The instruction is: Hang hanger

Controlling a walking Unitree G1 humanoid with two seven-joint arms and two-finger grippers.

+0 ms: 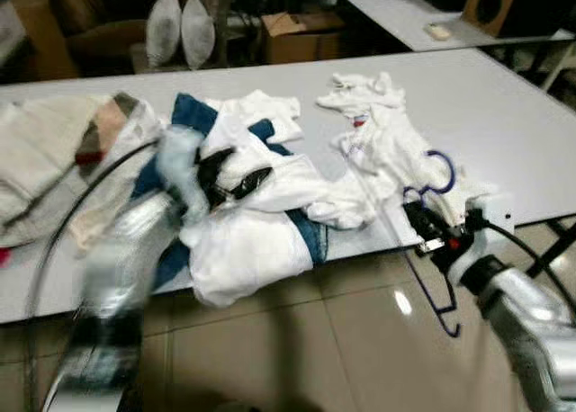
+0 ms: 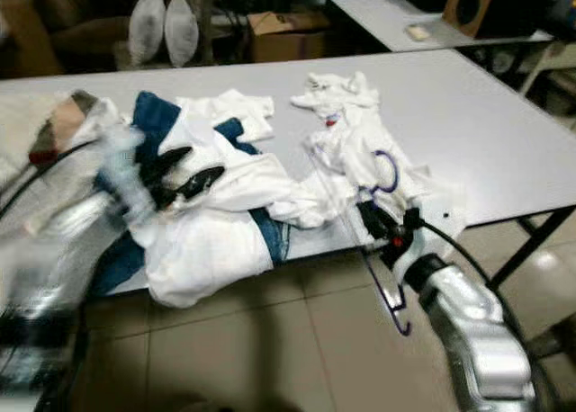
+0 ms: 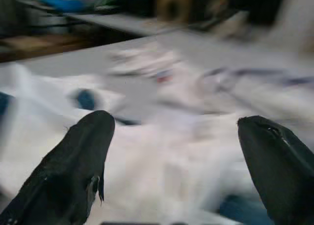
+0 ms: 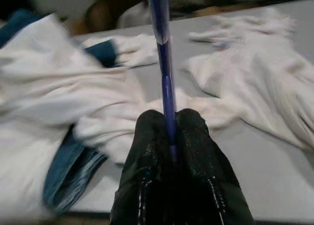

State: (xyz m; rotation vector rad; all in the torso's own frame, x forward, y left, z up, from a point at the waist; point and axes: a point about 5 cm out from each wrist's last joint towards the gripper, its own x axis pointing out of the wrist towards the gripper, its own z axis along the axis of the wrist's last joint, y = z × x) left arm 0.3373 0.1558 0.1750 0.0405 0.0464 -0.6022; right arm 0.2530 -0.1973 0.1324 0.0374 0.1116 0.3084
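A thin blue wire hanger (image 1: 440, 171) hangs over the front edge of the white table (image 1: 504, 106), its hook up by a crumpled white shirt (image 1: 378, 133). My right gripper (image 1: 423, 223) is shut on the hanger's wire (image 4: 164, 77) at that edge. My left gripper (image 1: 229, 178) hovers open over a heap of white and blue clothes (image 1: 252, 214); its fingers (image 3: 73, 166) stand wide apart with white cloth below them. The left arm is blurred.
Beige clothes (image 1: 54, 151) lie at the table's left end. Behind the table are a cardboard box (image 1: 301, 34), two pale cushions (image 1: 180, 25), a second table (image 1: 405, 16) and a speaker (image 1: 490, 3). A black table leg (image 1: 549, 250) stands on tiled floor at right.
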